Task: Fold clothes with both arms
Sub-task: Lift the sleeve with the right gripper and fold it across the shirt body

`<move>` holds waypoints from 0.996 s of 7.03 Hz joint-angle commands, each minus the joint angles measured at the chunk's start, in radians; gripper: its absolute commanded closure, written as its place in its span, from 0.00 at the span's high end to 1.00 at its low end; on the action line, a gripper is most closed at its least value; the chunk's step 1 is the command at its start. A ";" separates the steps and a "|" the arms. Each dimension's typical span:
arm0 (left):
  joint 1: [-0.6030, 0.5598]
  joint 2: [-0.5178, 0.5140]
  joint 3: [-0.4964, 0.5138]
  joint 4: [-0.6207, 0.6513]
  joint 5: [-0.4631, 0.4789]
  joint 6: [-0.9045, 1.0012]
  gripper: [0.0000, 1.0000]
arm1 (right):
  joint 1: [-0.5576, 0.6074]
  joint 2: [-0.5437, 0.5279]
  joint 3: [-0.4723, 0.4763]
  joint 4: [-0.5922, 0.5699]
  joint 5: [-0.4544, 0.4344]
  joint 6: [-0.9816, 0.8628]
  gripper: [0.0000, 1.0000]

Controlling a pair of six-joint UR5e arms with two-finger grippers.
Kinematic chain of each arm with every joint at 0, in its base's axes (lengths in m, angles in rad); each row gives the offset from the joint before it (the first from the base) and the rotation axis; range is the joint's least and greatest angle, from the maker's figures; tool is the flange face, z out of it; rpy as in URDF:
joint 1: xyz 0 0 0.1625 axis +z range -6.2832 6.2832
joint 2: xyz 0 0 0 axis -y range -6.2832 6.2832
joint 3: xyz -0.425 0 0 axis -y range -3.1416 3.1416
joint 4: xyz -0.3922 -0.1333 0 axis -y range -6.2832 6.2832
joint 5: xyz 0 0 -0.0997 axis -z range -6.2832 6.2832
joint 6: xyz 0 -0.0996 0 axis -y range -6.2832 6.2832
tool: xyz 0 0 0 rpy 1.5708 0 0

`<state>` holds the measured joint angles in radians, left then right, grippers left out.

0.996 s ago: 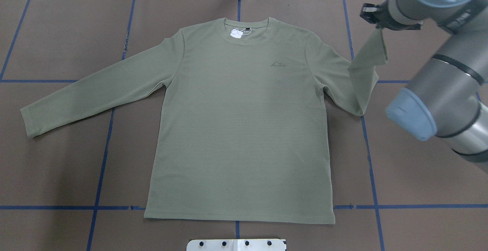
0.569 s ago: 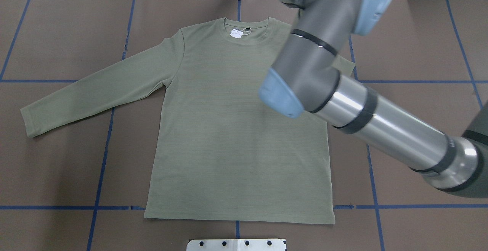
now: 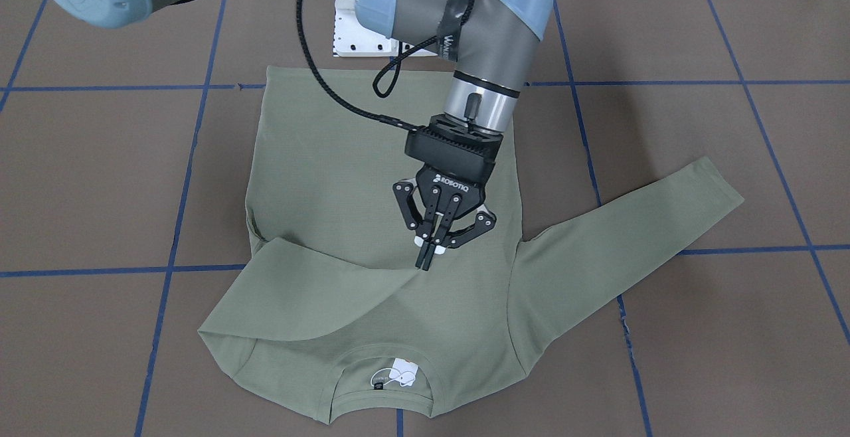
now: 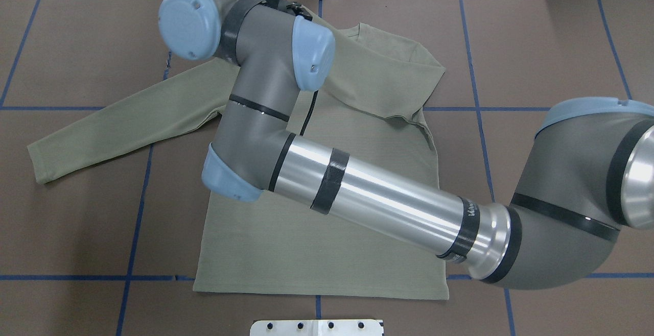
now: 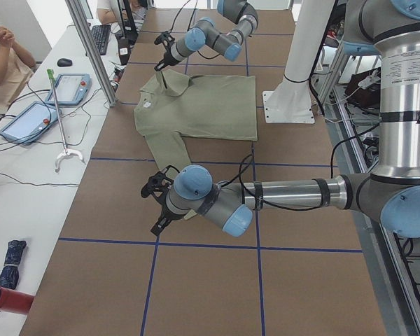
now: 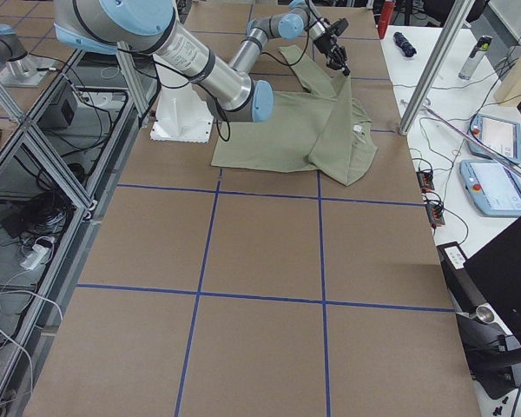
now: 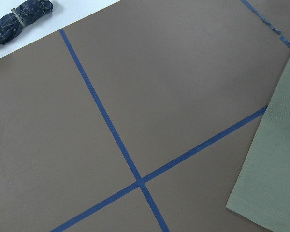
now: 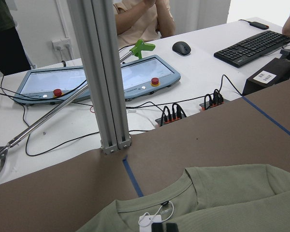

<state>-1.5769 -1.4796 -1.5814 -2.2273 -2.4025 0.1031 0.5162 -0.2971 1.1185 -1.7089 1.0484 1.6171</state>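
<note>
Release looks like the step in hand: the right gripper (image 3: 428,251), fingers pinched shut on the right sleeve (image 3: 312,297), should sink until the cuff rests on the chest, then let go without dragging. Whether the left gripper (image 5: 159,210), near the left sleeve (image 4: 122,121), is open I cannot tell. The sage-green shirt (image 4: 317,244) lies flat on the brown table (image 4: 536,45), collar pointing away from the robot, long axis along that line.

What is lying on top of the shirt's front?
One sleeve, folded across the shirt, its end pinched by the right gripper. The chest under that sleeve is covered.
</note>
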 commanded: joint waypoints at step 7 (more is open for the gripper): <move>0.000 0.008 0.043 -0.057 -0.035 0.001 1.00 | -0.056 0.101 -0.299 0.300 -0.085 -0.108 0.00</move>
<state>-1.5769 -1.4710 -1.5381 -2.2824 -2.4339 0.1044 0.4410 -0.1985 0.8640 -1.4624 0.9603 1.5168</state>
